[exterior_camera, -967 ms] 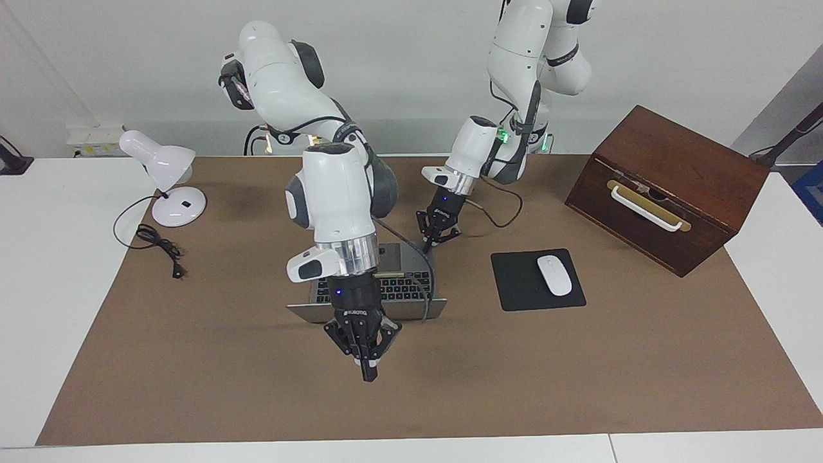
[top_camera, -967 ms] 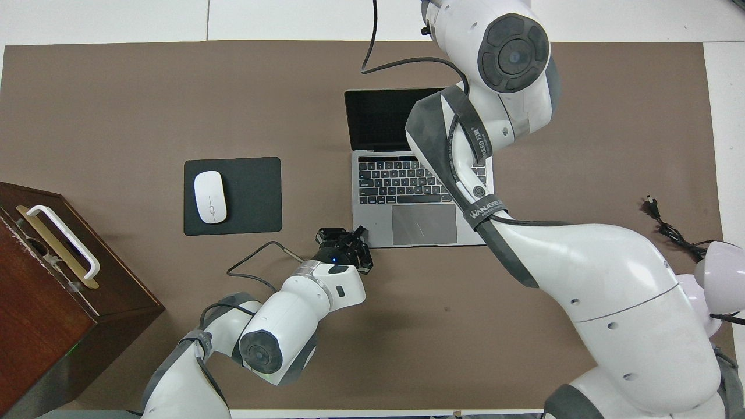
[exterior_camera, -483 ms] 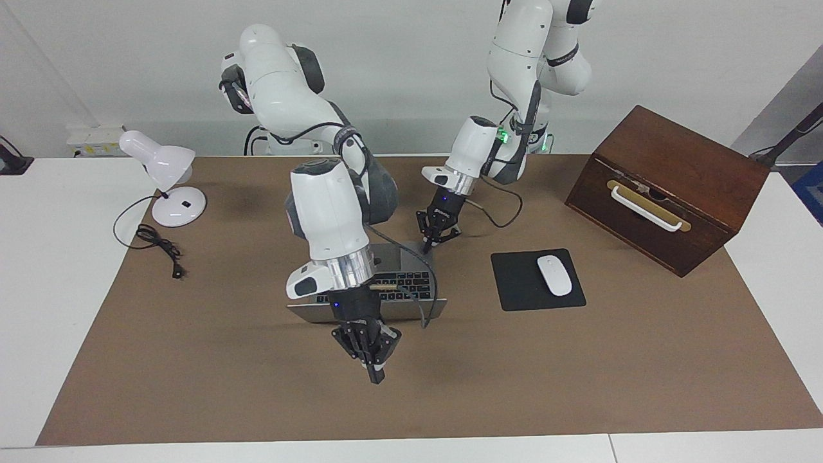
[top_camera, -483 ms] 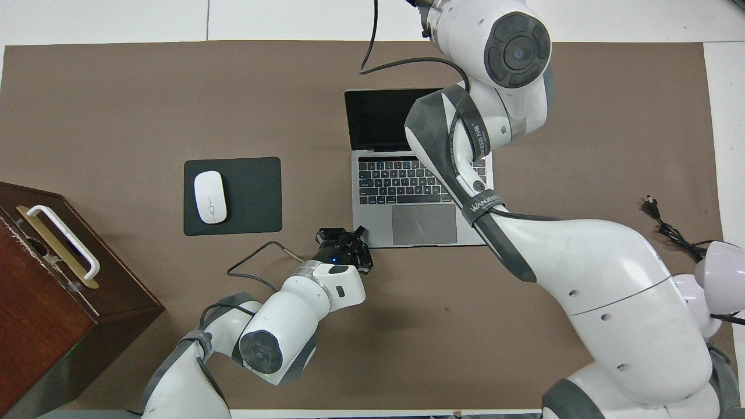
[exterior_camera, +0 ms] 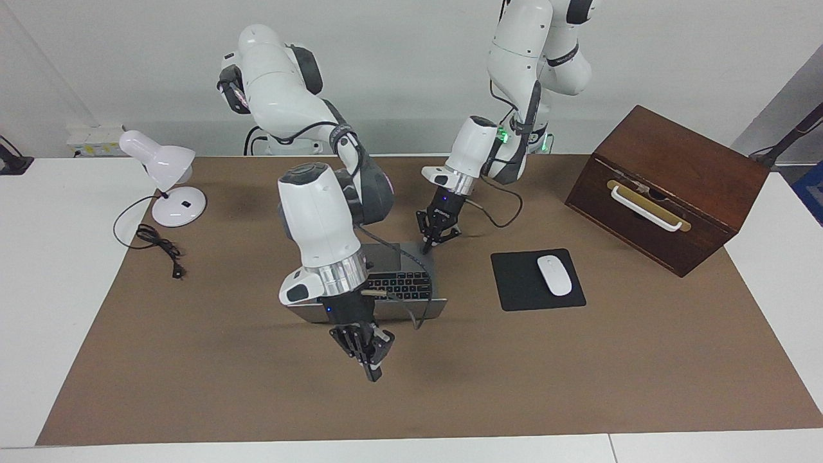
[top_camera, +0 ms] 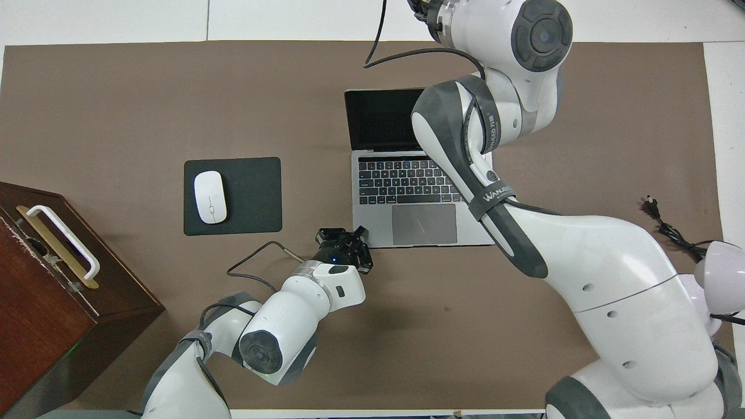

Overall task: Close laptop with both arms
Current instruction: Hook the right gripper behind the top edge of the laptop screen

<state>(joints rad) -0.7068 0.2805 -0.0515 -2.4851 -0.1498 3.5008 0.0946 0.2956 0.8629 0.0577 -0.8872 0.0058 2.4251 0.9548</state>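
The silver-grey laptop lies open on the brown mat, its dark screen tilted back away from the robots. My right arm reaches across the keyboard. Its gripper is shut, points down, and hangs well above the mat by the lid's outer face; I cannot tell whether it touches the lid. My left gripper is shut, its tips at the corner of the laptop's base nearest the left arm, beside the trackpad. In the overhead view only the right wrist shows, at the top edge.
A black mouse pad with a white mouse lies beside the laptop, toward the left arm's end. A dark wooden box with a white handle stands past it. A white desk lamp and its cord are at the right arm's end.
The right arm's wrist has swung toward its own end of the table and sunk lower, bringing the shut gripper closer to the lid's outer face. The left arm has not moved.
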